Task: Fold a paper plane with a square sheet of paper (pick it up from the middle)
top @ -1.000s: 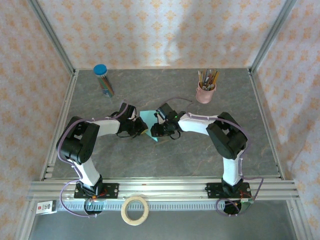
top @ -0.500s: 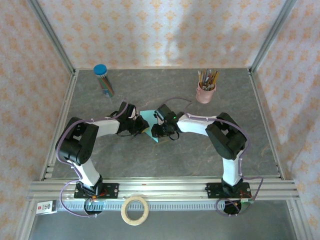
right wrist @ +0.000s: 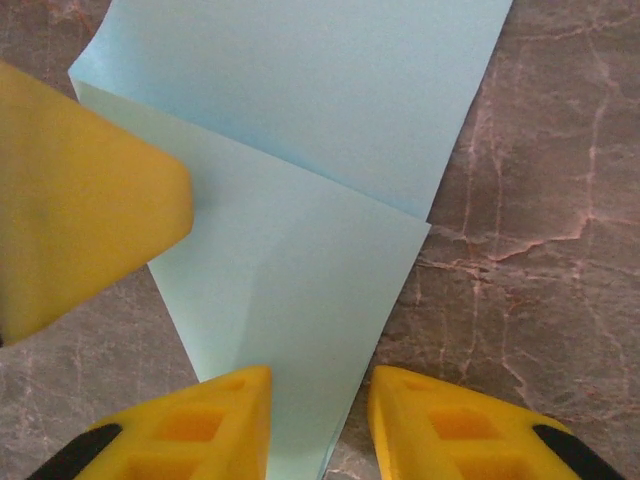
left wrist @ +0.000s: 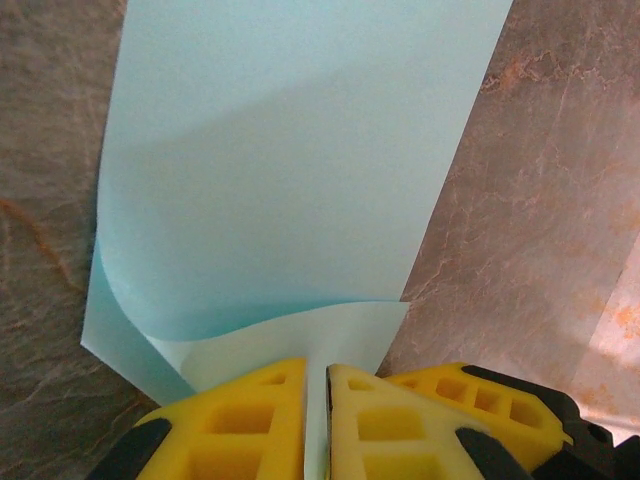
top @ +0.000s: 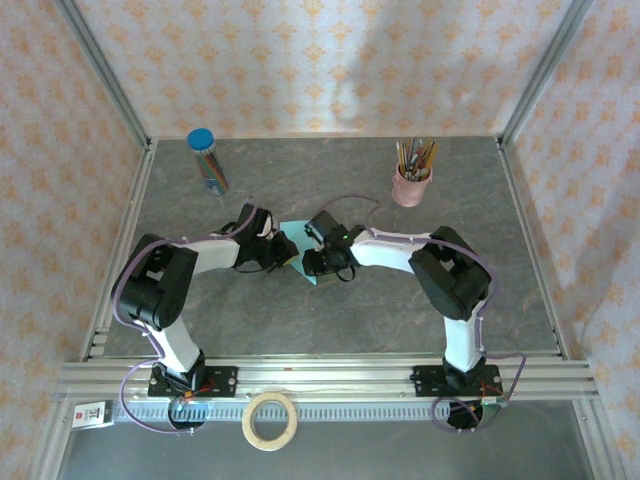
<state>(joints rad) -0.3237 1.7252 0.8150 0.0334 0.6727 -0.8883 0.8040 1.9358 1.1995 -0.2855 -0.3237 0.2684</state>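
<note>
In the middle of the grey table (top: 400,310), the sheet of paper (top: 296,236) lies between the two arms, light turquoise and partly folded. One corner is turned over into a triangular flap, and the flap's point faces the right wrist camera.

The left gripper (left wrist: 317,378) has its yellow fingers pressed together on a curled-up edge of the sheet, with only a thin strip of paper showing between them. The rest of the sheet runs away from it, flat on the table.

The right gripper (right wrist: 318,405) has its jaws partly apart, straddling the narrow tip of the folded flap. The tip lies in the gap. One finger overlaps the paper's edge and the other stands just off it over bare table – can't tell if either presses on the sheet, nothing gripped. A yellow finger (right wrist: 85,200) of the left gripper sits at the sheet's left corner in that view.

At the back of the table – a pink cup of pencils (top: 411,185) on the right and a blue-capped tube (top: 206,160) on the left, both well apart from the sheet. A roll of tape (top: 271,420) lies near the front rail.
</note>
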